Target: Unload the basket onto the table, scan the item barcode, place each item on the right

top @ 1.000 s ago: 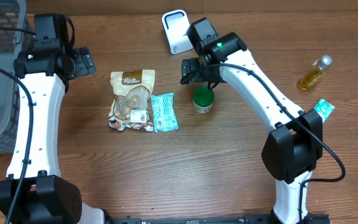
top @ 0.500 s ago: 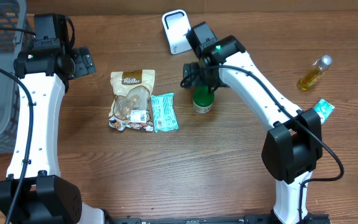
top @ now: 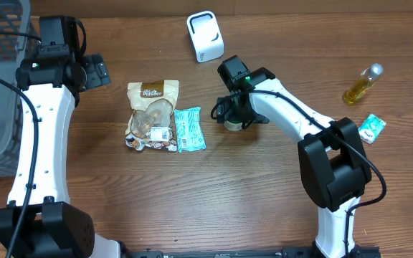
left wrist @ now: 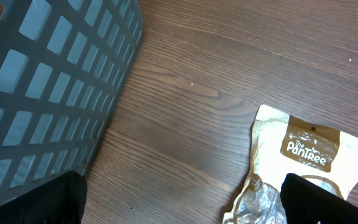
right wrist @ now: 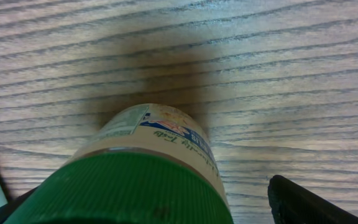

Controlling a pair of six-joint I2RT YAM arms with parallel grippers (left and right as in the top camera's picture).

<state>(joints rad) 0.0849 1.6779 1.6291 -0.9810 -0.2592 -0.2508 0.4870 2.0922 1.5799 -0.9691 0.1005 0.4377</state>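
Close in, the right wrist view shows the right claw point(right wrist: 148, 205) with jaws apart astride the green-lidded jar point(right wrist: 138, 168), a sliver of bare surface point(right wrist: 260, 74) visible beside the right finger point(right wrist: 303, 202). A sound grasp probably means centring first, then closing evenly on the jar's body and leaving the label's barcode uncovered.

The left wrist view has the left claw point(left wrist: 185, 205) spread wide and empty, between a grey basket point(left wrist: 48, 87) and a snack pouch point(left wrist: 309, 155).

Overhead, the jar stands mid-surface, almost hidden under the right claw, below the white scanner point(top: 205, 36). A second earlier that arm was higher, beside the scanner, with the jar in plain sight. The left arm has not moved.
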